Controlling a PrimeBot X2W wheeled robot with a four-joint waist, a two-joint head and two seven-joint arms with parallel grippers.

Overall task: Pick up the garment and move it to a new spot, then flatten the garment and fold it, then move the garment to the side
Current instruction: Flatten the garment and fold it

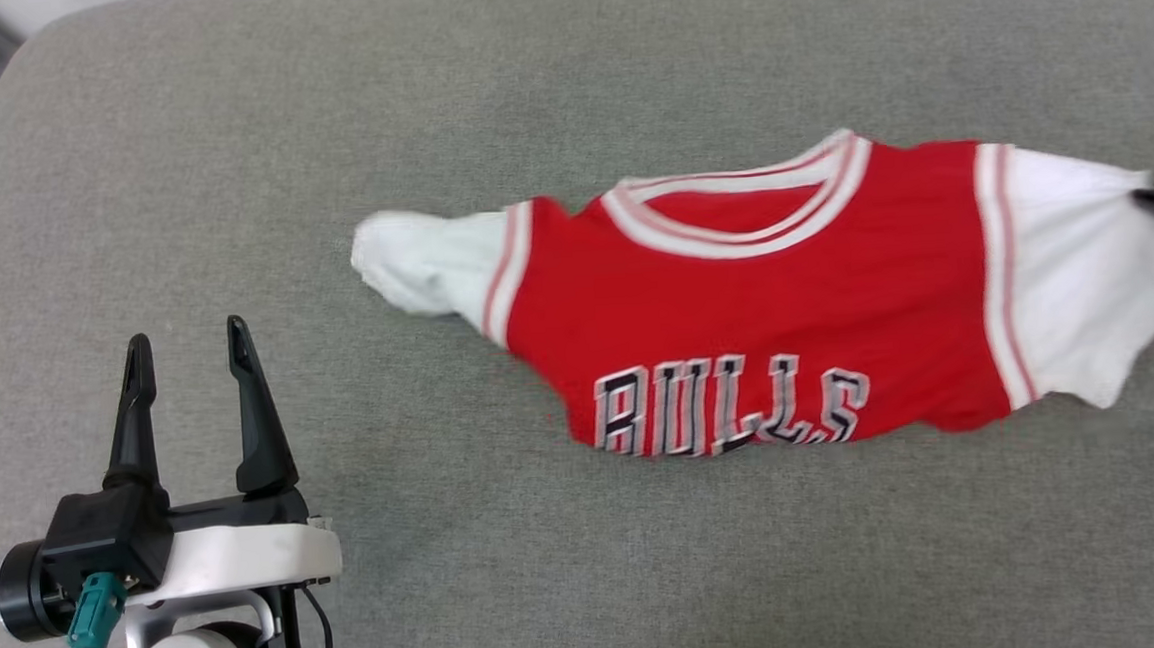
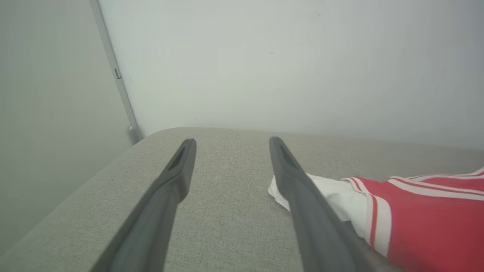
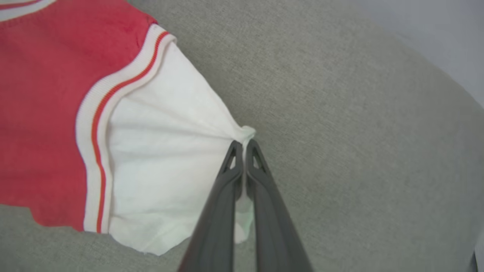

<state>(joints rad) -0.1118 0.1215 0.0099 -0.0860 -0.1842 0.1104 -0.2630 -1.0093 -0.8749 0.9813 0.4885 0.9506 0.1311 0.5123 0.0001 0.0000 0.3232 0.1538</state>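
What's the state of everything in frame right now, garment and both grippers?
garment: front up on the grey cushion, not flat, part below "BULLS" hidden.
sleeve on robot's left: crumpled, free.
sleeve on robot's right: stretched taut, pinched at its tip.
left gripper: jaws open, empty, apart from the garment.
right gripper: jaws shut on the sleeve tip.

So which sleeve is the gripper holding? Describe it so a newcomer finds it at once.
On the grey cushion lies the red garment, print up. Its white sleeve at the head view's right edge is the one: the right gripper is shut on its tip, the cloth fanned into creases, while the other sleeve lies bunched and free.
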